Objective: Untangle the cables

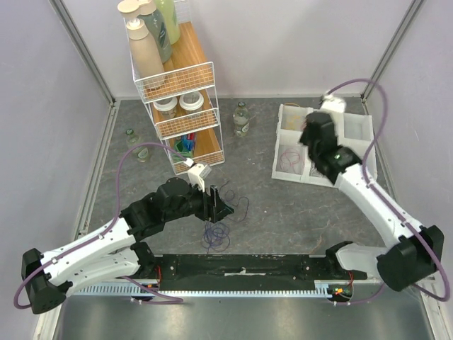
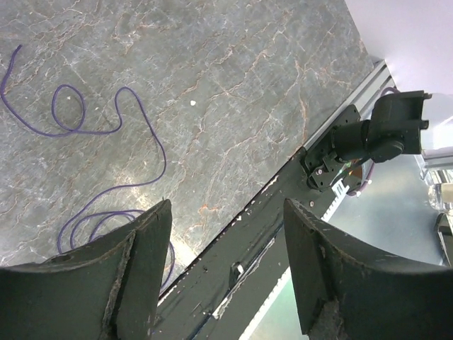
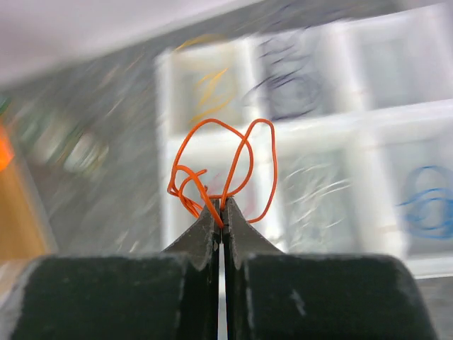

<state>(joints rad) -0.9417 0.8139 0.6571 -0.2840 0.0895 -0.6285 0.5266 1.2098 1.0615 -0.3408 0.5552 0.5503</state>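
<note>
Inspector: Right wrist view: what is recorded for the right gripper [image 3: 221, 211]?

Clerk: Its jaws are pressed together on an orange cable [image 3: 273, 166]. The cable is pinched at the fingertips and stands up from them in several loose loops. A white compartment tray [image 3: 283, 129] is seen behind it, blurred. Yellow, dark purple, blue and pale cords are made out in separate compartments.

Inspector: Is the gripper's place confirmed from above?

Clerk: In the top external view the right arm is found reaching over that tray, at the far right of the table [image 1: 283, 212]. Which compartment lies beneath the orange cable cannot be told.

Inspector: And the left gripper [image 2: 226, 205]?

Clerk: Its fingers are held apart, and nothing is gripped between them. A purple cable [image 2: 85, 134] is laid on the marbled grey table in curves and a small coil, close to one finger. From above, the coil is seen by the table's near edge, just beside the gripper.
</note>
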